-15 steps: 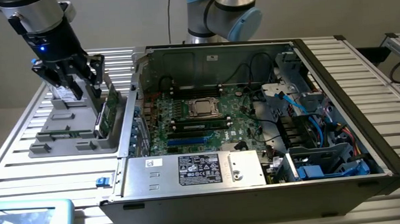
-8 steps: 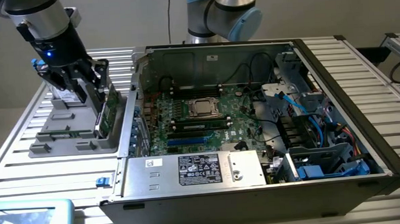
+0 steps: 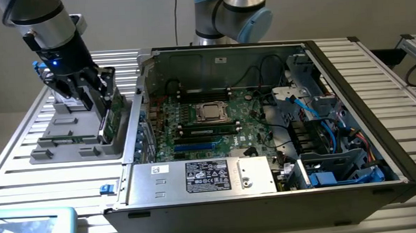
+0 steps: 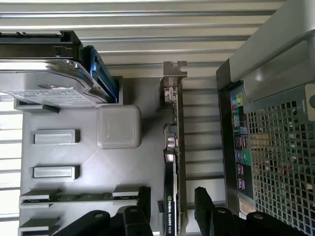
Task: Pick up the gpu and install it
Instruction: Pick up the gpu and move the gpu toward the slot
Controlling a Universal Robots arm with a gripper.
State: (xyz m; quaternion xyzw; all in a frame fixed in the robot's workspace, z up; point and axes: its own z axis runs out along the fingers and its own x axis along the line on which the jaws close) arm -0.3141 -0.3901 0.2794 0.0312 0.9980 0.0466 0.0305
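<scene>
The gpu point(image 3: 112, 118) stands on edge in a grey holder tray point(image 3: 62, 150) on the exterior view's left, just outside the open computer case point(image 3: 265, 145). In the wrist view the gpu point(image 4: 172, 147) appears edge-on, with its silver bracket at one end and a black cooler along one face. My gripper point(image 3: 87, 94) hangs directly over the card. My gripper point(image 4: 173, 209) is open, one black finger point(image 4: 142, 204) on each side of the card's edge, with a gap between the fingers and the card. Nothing is gripped.
The tray also carries a silver hard drive point(image 4: 44, 83), a thin green memory stick point(image 4: 74, 196) and a grey block point(image 4: 118, 127). Inside the case lie the motherboard point(image 3: 208, 127) and the power supply point(image 3: 204, 177). A second arm's base point(image 3: 224, 15) stands behind the case.
</scene>
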